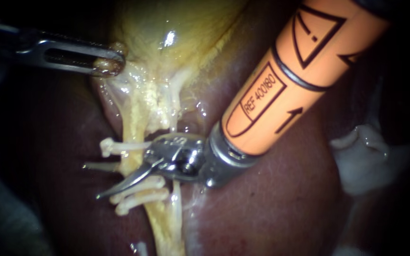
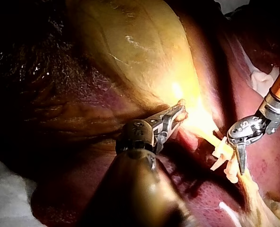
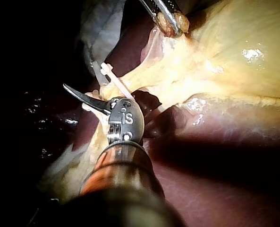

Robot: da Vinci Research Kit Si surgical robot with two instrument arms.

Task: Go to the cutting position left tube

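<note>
The left instrument [image 1: 111,64], at ten o'clock in the endoscope view, has its jaws clamped on a fold at the lower edge of the gallbladder [image 1: 167,28]. The left tube [image 1: 134,125] runs from the centre toward six o'clock, with white clips [image 1: 141,185] across it. The right instrument [image 1: 107,192], entering from one o'clock, lays its curved blades, open, on either side of the tube between the clips
</note>
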